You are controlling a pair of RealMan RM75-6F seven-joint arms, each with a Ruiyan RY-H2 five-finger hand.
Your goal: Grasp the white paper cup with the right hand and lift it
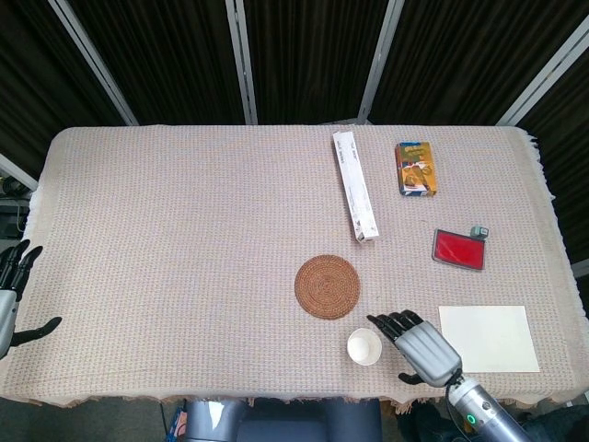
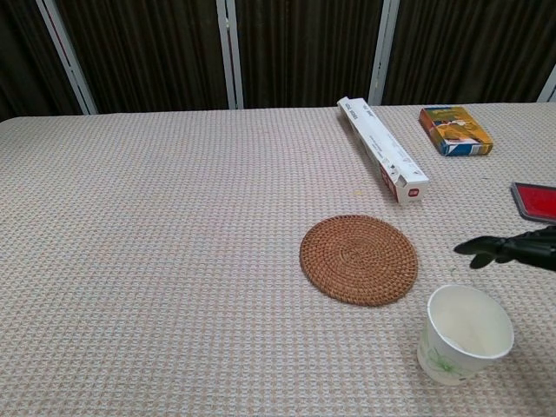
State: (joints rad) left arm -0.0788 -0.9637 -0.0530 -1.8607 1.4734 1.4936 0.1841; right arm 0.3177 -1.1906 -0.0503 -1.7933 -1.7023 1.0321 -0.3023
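Note:
The white paper cup (image 1: pixel 364 346) (image 2: pixel 465 334) stands upright and empty near the table's front edge, just in front of the round woven coaster (image 1: pixel 327 286) (image 2: pixel 358 259). My right hand (image 1: pixel 421 347) (image 2: pixel 514 251) is open, fingers spread, immediately right of the cup and apart from it; the chest view shows only its fingertips above and behind the cup's rim. My left hand (image 1: pixel 11 302) is open off the table's left edge, holding nothing.
A long white box (image 1: pixel 354 185) (image 2: pixel 382 159) lies behind the coaster. A colourful box (image 1: pixel 416 168) (image 2: pixel 454 130), a red flat object (image 1: pixel 458 249) (image 2: pixel 536 201) and a white sheet (image 1: pixel 488 338) lie on the right of the cloth-covered table (image 1: pixel 184 239).

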